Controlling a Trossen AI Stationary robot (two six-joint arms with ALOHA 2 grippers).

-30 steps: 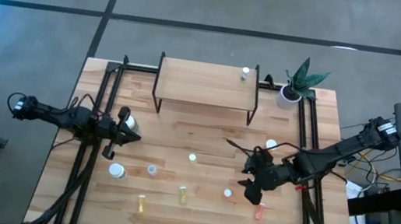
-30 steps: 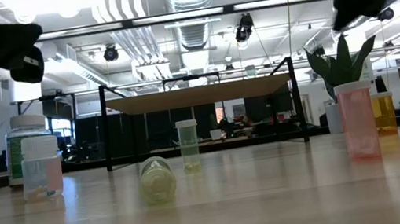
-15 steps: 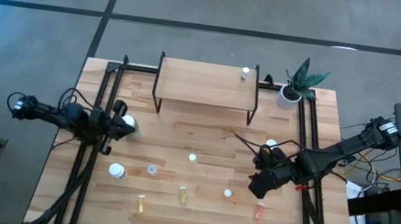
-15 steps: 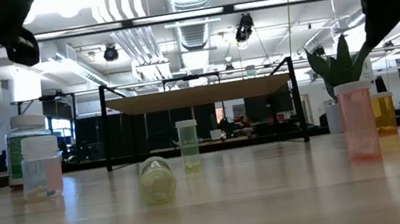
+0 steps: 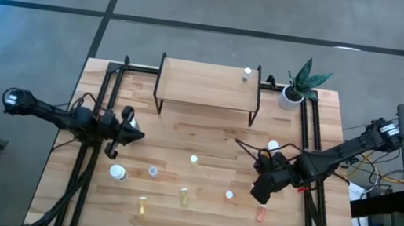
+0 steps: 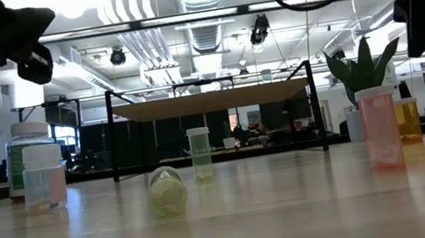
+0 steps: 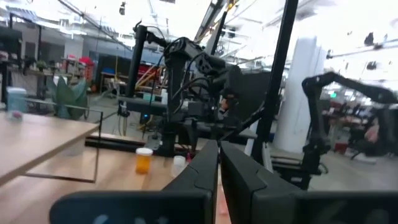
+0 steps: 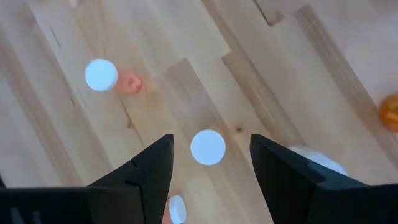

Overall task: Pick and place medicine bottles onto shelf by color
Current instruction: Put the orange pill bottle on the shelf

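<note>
The shelf (image 5: pixel 209 85) stands at the table's far middle with one white-capped bottle (image 5: pixel 247 73) on its right end. Several small medicine bottles stand or lie on the near half of the table, among them a clear one (image 5: pixel 228 195) and a pink one (image 5: pixel 261 212). My right gripper (image 5: pixel 261 189) hangs open above the table at the near right and slants down. In its wrist view a white cap (image 8: pixel 208 147) shows below the gap between its fingers, apart from them. My left gripper (image 5: pixel 134 135) is shut and holds nothing. It sits roughly level at the table's left.
A potted plant (image 5: pixel 296 91) stands at the far right corner. A larger white bottle (image 6: pixel 31 156) and a clear one (image 6: pixel 43 176) stand at the left. A yellowish bottle (image 6: pixel 167 190) lies on its side mid-table. Black rails (image 5: pixel 93 153) run along both sides.
My right gripper has tipped further down and rolled a little, staying over the bottles at the near right. My left gripper has rolled slightly and tipped up a little, keeping its place. No bottle has moved.
</note>
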